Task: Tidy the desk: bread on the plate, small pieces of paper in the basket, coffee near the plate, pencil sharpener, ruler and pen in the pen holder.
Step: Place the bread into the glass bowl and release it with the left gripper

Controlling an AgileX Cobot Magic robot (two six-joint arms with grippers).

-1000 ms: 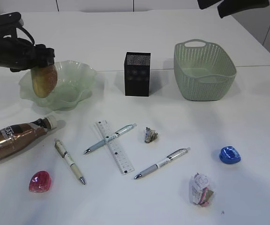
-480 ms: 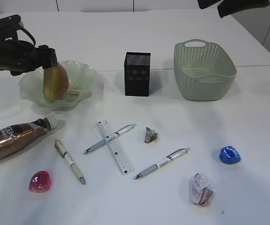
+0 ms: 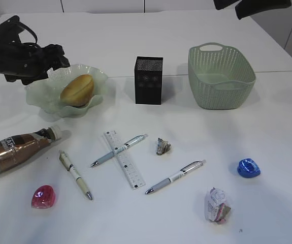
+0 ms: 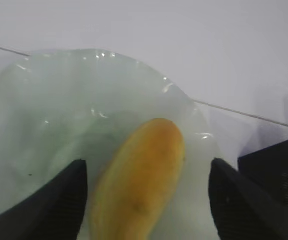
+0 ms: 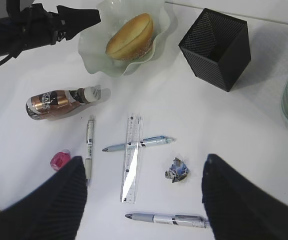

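Observation:
The bread [image 3: 77, 90] lies loose in the pale green wavy plate [image 3: 40, 101]. My left gripper [image 3: 56, 55] is open and empty above the plate. In the left wrist view its jaws [image 4: 146, 200] stand either side of the bread [image 4: 138, 175] without touching it. My right gripper [image 5: 144, 195] is open and empty, high above the table. The coffee bottle [image 3: 13, 148] lies on its side. The ruler [image 3: 124, 158], three pens [image 3: 119, 150] [image 3: 75, 174] [image 3: 175, 177], a red sharpener [image 3: 43, 196], a blue sharpener [image 3: 249, 168] and two paper balls [image 3: 163, 147] [image 3: 217, 205] lie on the table.
The black mesh pen holder [image 3: 149, 80] stands right of the plate. The green basket [image 3: 221, 76] stands at the back right and holds nothing I can see. One pen lies across the ruler. The right arm [image 3: 252, 6] hangs at the top edge.
The bread, held upright by my left gripper over the plate, now lies in the plate. The left gripper has opened.

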